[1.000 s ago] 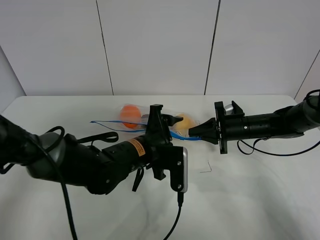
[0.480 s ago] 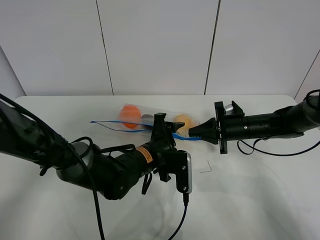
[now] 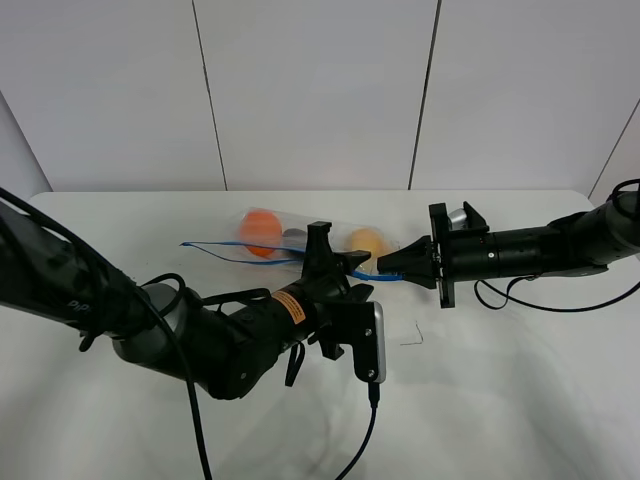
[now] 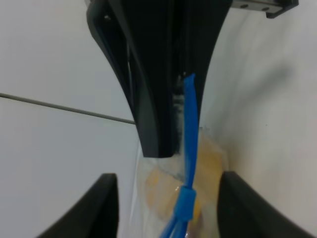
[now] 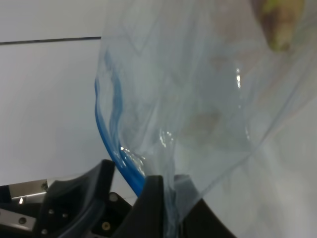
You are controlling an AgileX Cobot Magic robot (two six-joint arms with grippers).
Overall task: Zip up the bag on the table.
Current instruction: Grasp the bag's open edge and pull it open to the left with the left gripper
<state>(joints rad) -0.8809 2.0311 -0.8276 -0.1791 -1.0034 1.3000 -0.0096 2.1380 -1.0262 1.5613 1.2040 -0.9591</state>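
Bag (image 3: 290, 248): thin, clear, crinkled plastic film. It lies at the far middle of the bench (image 3: 520, 400), between my two arms, and its right-hand corner is drawn up off the surface.
Zip strip (image 4: 189, 124): a narrow, flat blue band curving along one edge of the bag, its two halves spread apart toward the left end. A small blue block (image 4: 184, 206) sits on it.
Contents: a round orange (image 3: 260, 230) lies toward the left end and a rounded yellow pear (image 3: 368, 243) toward the right end. Both show softly through the film.
Right tool (image 3: 385, 268): my black, tapered fingers are closed tight, pinching the end of the zip strip together with the bag's corner. The film fans out glossy and wrinkled from the pinch.
Left tool (image 4: 173, 208): my matte black, round-tipped fingers stand apart, one on each side of the zip strip near the block. Neither touches the strip as far as I can see, and nothing is gripped.
Bench: plain white, matte and smooth, with rounded corners.
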